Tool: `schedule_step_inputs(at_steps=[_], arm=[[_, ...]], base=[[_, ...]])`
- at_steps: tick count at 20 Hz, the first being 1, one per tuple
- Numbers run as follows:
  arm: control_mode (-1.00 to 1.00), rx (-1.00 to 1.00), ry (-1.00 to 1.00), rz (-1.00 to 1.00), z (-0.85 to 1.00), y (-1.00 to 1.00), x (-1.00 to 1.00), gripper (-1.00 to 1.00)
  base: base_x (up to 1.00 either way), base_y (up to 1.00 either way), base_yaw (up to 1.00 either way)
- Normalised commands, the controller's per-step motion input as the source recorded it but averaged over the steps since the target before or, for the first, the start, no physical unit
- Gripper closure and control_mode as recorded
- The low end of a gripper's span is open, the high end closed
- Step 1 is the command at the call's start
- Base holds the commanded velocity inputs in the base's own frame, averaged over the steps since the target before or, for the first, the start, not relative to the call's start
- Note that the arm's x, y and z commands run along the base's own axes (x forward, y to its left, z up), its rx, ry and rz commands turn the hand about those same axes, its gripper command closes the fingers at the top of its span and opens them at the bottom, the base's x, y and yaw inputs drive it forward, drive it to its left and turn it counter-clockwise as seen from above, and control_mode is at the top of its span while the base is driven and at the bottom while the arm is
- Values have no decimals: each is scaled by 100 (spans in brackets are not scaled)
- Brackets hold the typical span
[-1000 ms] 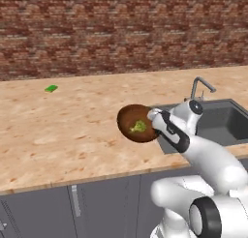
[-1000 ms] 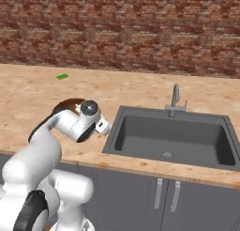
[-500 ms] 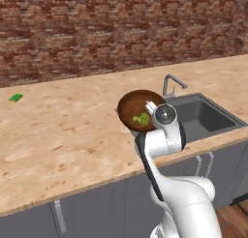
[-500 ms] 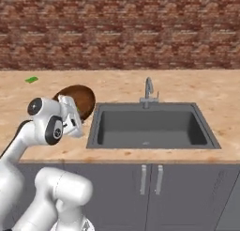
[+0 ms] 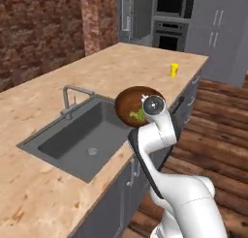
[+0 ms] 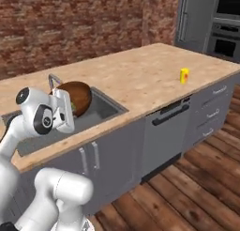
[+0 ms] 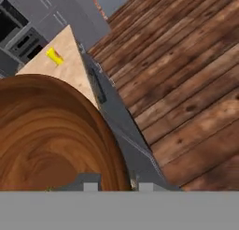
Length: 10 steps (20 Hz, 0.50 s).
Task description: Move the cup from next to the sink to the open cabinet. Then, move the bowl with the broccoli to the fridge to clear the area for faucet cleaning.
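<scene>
Above the counter's front edge, beside the sink (image 5: 77, 135): one bowl (image 5: 135, 105), dark brown wood, round and shallow, carried in the gripper (image 7: 112, 186), whose jaws are pinched together on the bowl's rim. Contents: one light-green broccoli (image 5: 139, 116) floret, lying low in the bowl against the side nearest the hand; the bowl sits tilted in both base views, so the floret is judged free to slide. Condition of hold: a rim pinch on a wide dish, judged sound for slow travel but weak against swinging or jolts. Destination: fridge (image 6: 193, 19), tall grey front with a long vertical bar handle (image 6: 185, 19), at the far end of the kitchen beyond the counter (image 5: 140, 67), well apart from the bowl. Also on the counter: one yellow cup (image 6: 184, 75), standing upright near the far end, not in any cabinet so far as these views show. Handling advice: level the bowl before carrying, keep the open side up, hold the grip unchanged during travel, drive the base smoothly along the counter front, and keep the bowl clear of the faucet (image 5: 72, 97) and cup.
</scene>
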Motion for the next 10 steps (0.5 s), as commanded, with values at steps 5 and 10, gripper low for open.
schedule_step_inputs(at_steps=[5, 10], arm=[[100, 0, 0, 0, 0, 0, 0, 100], [100, 0, 0, 0, 0, 0, 0, 100]], base=[[-13, -7, -97], [5, -25, -92]])
